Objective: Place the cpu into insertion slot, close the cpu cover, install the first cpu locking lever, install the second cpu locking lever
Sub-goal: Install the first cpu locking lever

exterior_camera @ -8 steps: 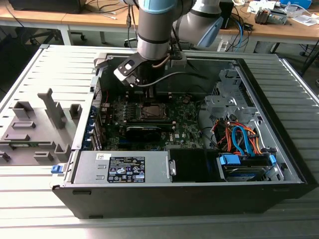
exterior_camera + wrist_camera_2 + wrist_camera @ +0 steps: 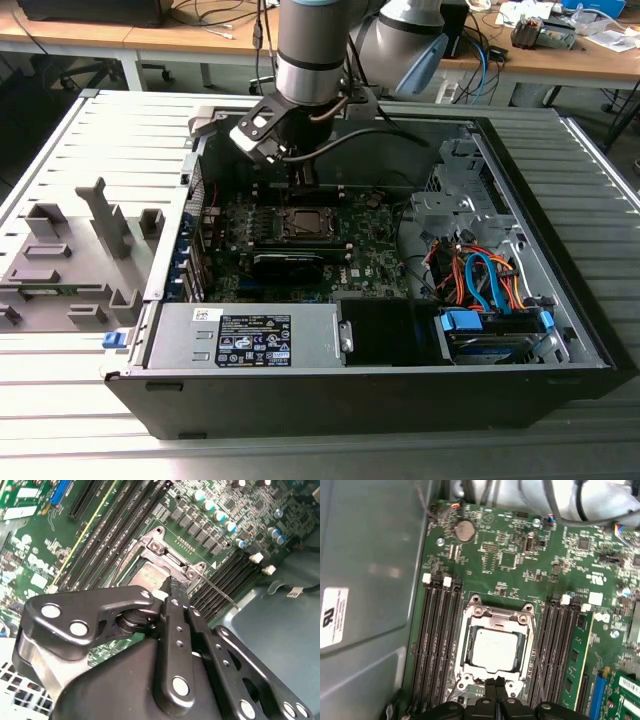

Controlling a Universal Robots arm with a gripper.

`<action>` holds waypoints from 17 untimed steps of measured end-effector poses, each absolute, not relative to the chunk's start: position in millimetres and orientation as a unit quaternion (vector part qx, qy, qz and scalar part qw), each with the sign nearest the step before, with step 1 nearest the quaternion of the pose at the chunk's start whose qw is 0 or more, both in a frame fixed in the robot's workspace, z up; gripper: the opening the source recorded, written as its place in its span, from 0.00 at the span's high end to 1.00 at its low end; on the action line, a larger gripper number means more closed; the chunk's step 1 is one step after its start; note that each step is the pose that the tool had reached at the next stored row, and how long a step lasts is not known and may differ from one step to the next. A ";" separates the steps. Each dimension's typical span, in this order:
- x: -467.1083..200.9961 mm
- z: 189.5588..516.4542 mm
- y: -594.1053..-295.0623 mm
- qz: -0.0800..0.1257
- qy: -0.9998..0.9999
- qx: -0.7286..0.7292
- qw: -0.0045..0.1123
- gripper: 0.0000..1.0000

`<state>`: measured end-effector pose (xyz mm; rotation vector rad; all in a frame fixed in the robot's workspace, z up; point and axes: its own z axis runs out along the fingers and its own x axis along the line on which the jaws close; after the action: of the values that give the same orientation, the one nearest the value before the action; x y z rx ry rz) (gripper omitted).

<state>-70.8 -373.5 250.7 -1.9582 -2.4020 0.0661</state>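
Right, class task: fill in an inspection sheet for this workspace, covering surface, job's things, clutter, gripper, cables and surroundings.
Surface: green motherboard inside an open case on a slatted grey table.
Job's things: cpu seated, cover lying flat around it; lever runs beside the cover, locked or not cannot be told.
Clutter: grey fixture blocks on the table, at the exterior view's left.
Gripper: gripper at the cover's edge, jaws shut.
Cables: orange and blue cables in the case; black cable by the arm.
Surroundings: wooden desks behind.
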 end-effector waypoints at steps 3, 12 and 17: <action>-70.8 250.7 -373.5 0.022 -0.797 -0.603 0.020 0.89; -70.8 250.7 -373.5 0.024 -0.854 -0.519 0.018 0.89; -70.8 250.7 -373.5 0.025 -0.883 -0.469 0.016 0.89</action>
<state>-70.8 -373.5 250.7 -1.4588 -2.7441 0.0773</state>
